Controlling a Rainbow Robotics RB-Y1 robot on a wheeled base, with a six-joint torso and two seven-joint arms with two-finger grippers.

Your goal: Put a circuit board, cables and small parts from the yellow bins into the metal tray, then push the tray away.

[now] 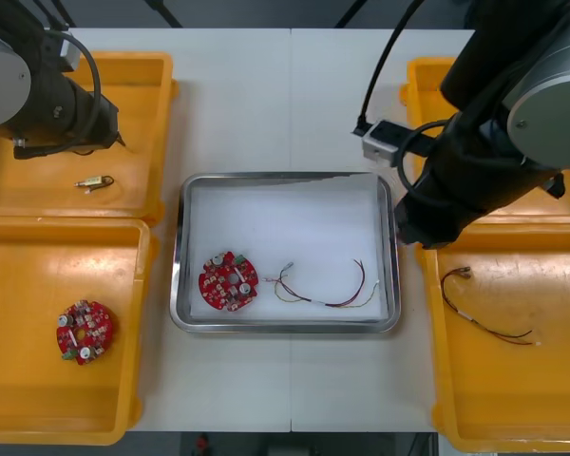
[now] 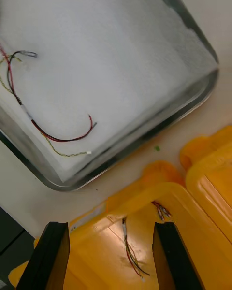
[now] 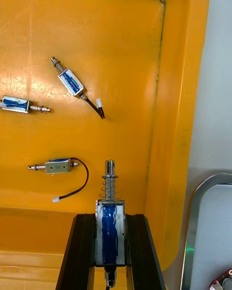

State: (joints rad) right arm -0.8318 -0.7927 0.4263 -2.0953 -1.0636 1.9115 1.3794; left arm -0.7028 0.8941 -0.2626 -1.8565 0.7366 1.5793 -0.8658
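The light tabletop [image 1: 237, 114] has a thin seam [image 1: 291, 114] running from near edge to far edge. A tiny green speck [image 2: 156, 148] lies on it. Dark floor [image 1: 266, 11] shows beyond the far edge.

Bright even light, soft shadows, sheen on metal tray [image 1: 285, 326]

I work in what looks like an electronics assembly lab: beside the metal tray [image 1: 285, 326] on my light surface [image 1: 294, 95], yellow bins [image 1: 19, 399] hold red circuit boards [image 1: 85, 332], cables [image 1: 467, 313] and small metal parts [image 1: 94, 181].
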